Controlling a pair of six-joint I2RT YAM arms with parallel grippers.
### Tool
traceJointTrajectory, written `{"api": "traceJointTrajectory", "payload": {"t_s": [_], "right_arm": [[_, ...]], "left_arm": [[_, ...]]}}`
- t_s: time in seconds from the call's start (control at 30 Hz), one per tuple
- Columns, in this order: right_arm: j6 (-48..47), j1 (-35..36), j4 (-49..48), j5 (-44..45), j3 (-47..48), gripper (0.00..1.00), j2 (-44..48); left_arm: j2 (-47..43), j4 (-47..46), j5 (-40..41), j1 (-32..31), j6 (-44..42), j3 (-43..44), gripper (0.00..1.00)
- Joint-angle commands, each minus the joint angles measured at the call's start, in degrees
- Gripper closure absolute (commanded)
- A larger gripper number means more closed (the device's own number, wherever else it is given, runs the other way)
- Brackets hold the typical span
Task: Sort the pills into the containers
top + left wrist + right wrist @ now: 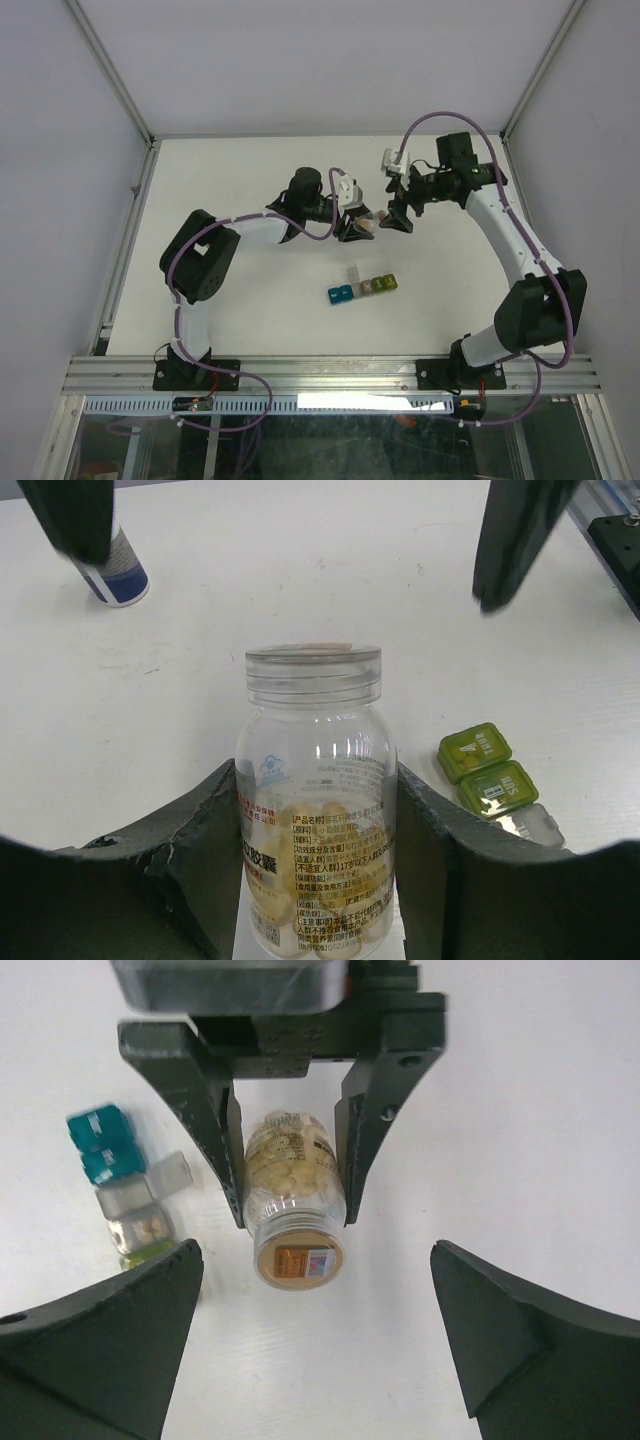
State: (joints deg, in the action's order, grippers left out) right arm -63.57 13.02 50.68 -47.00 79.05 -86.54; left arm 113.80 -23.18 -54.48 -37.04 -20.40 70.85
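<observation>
1. Six joined containers (pixel 362 287) flat on table (pixel 250 180), on near side of both grippers, well apart from them.
2. Pinched between left gripper (pixel 315 790) fingers: clear bottle (pixel 292 1175) holding pills (pixel 320 840).
3. Spread wide before bottle's mouth, touching nothing: right gripper (pixel 398 220).

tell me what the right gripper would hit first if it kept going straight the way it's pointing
The clear pill bottle. Its top end faces the right gripper straight ahead, between its open fingers, and the left gripper grips its body. Nothing shows in between, though the gap is hard to judge.
</observation>
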Motion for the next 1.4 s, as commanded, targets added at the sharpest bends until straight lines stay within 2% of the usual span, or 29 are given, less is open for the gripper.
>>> {"api": "traceJointTrajectory", "payload": {"t_s": [0.0, 0.13, 0.2, 0.3, 0.4, 0.53, 0.67, 1.03, 1.17, 1.27, 1.37], "right_arm": [[29.21, -5.52, -11.15, -10.11, -1.98, 0.01, 6.42], [53.92, -11.32, -29.91, -24.85, -14.14, 0.01, 10.34], [59.32, -12.69, -34.44, -23.14, -16.16, 0.0, 10.65], [54.76, -12.78, -28.02, -13.28, -12.93, 0.01, 8.65], [53.69, -12.39, -24.07, -11.86, -10.59, 0.01, 5.67], [52.19, -8.74, -23.35, -5.02, -10.13, 0.01, 4.18], [51.3, -5.55, -21.71, -0.97, -8.8, 0.06, 2.35], [48.92, -3.09, -17.66, -0.11, -6.4, 0.4, 0.26], [48.17, -2.95, -16.94, -0.74, -6.12, 0.48, 0.19], [47.87, -3.0, -16.43, -1.63, -6.0, 0.5, 0.08], [47.55, -2.91, -15.88, -1.88, -5.74, 0.49, 0.02]], "left_arm": [[-3.14, -4.28, -1.95, 0.3, 0.19, 0.25, 1.0], [-3.49, -6.19, -1.2, 0.31, 1.24, -0.47, 1.0], [-3.5, -7.03, -0.8, 0.34, 1.62, -0.79, 1.0], [-3.37, -7.67, -0.32, 0.3, 2.01, -0.82, 1.0], [-3.15, -7.71, -0.2, 0.3, 2.29, -0.68, 1.0], [-3.01, -8.01, 0.14, 0.3, 2.6, -0.58, 1.0], [-2.75, -8.18, 0.36, 0.35, 2.89, -0.45, 1.0], [-2.62, -8.27, 0.43, 0.36, 2.91, -0.44, 1.0], [-2.53, -8.28, 0.45, 0.3, 2.91, -0.4, 1.0], [-2.53, -8.24, 0.43, 0.32, 3.0, -0.44, 1.0], [-2.53, -8.28, 0.34, 0.3, 3.02, -0.4, 1.0]]}}
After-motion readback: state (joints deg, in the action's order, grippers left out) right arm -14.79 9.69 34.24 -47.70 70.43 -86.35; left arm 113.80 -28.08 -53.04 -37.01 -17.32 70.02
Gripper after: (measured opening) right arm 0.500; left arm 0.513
